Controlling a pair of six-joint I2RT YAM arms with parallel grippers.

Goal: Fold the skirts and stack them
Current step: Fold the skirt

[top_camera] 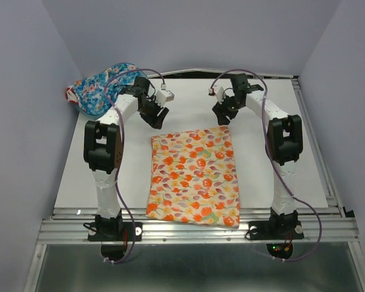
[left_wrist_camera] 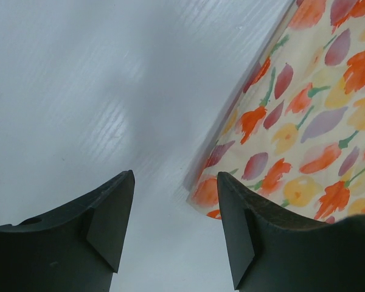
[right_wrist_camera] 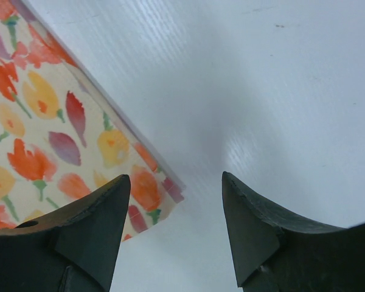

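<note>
**Item 1, cream-yellow skirt** [top_camera: 193, 176]. Lies flat on the white table [top_camera: 137, 182], midway between my two bases. Its far edge is just beneath both my grippers. Whether it is already folded once, I cannot tell.

**Item 2, blue skirt** [top_camera: 103, 88]. Bunched in the far left corner, well apart from the cream one.

**Item 3, left gripper** [left_wrist_camera: 176, 176]. Fingers spread, nothing between them. It hangs over the far left corner of the cream skirt, and that corner shows close beside one fingertip rather than centred in the gap.

**Item 4, right gripper** [right_wrist_camera: 176, 176]. Fingers spread, empty, above the far right corner. The corner sits near the middle of the gap.

**Step in hand, as I judge it.** Take both far corners and carry the far edge over to the near edge.

**Handling notes.**
- Keep each corner between the fingers.
- Descend until the tips meet the table.
- Pinch through every layer of cloth.
- Lift both sides level and together, so edge lands on edge.
- The blue skirt comes afterwards, stacked on top.
</note>
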